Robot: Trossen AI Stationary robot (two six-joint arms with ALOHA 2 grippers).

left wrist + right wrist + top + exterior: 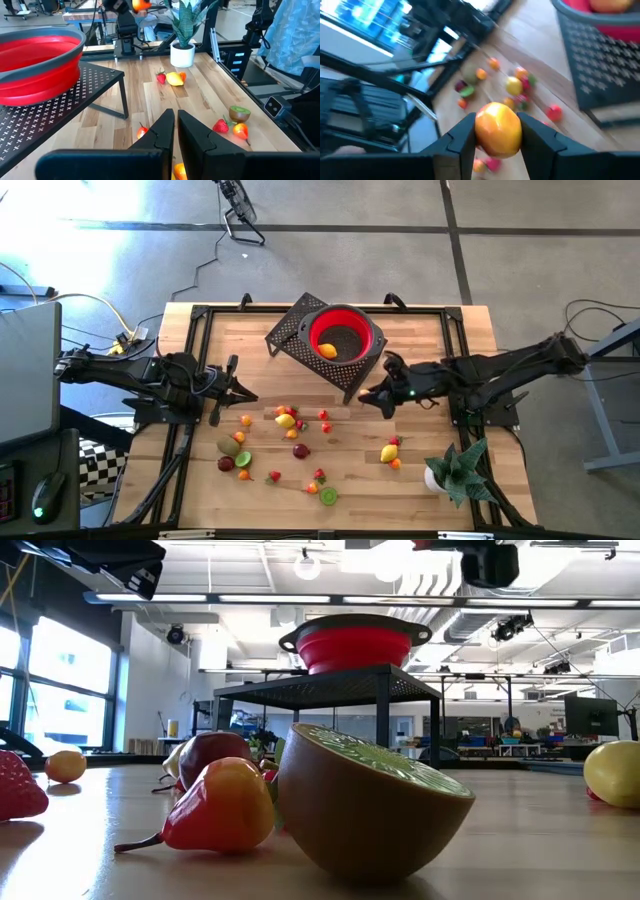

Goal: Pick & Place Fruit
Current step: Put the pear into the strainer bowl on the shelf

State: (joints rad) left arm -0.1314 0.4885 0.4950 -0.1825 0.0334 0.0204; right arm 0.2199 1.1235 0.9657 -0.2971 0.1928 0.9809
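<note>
A red bowl [345, 335] sits on a black perforated stand [288, 332] at the table's far middle, with one orange fruit [327, 351] inside it. Small toy fruits lie scattered on the wooden table: a cluster [287, 420], a yellow one [389, 452] and a halved kiwi [328, 496]. My right gripper [368, 395] hovers beside the stand's near right corner, shut on an orange fruit [498, 129]. My left gripper [176, 135] waits shut at the table's left, above the boards and holding nothing. My right gripper pinches the round orange fruit by its two opposite sides [482, 131] between its two fingers. The fingers come from the table's right, slanting a little downward. The fruit is lifted clear of the table, with the scattered fruits far below it.
A spiky green plant in a white pot [455, 470] stands at the near right corner. Black rails [190, 330] frame the table. In the low view a halved kiwi [370, 805] and a small red-yellow pear [225, 805] lie close to the near edge.
</note>
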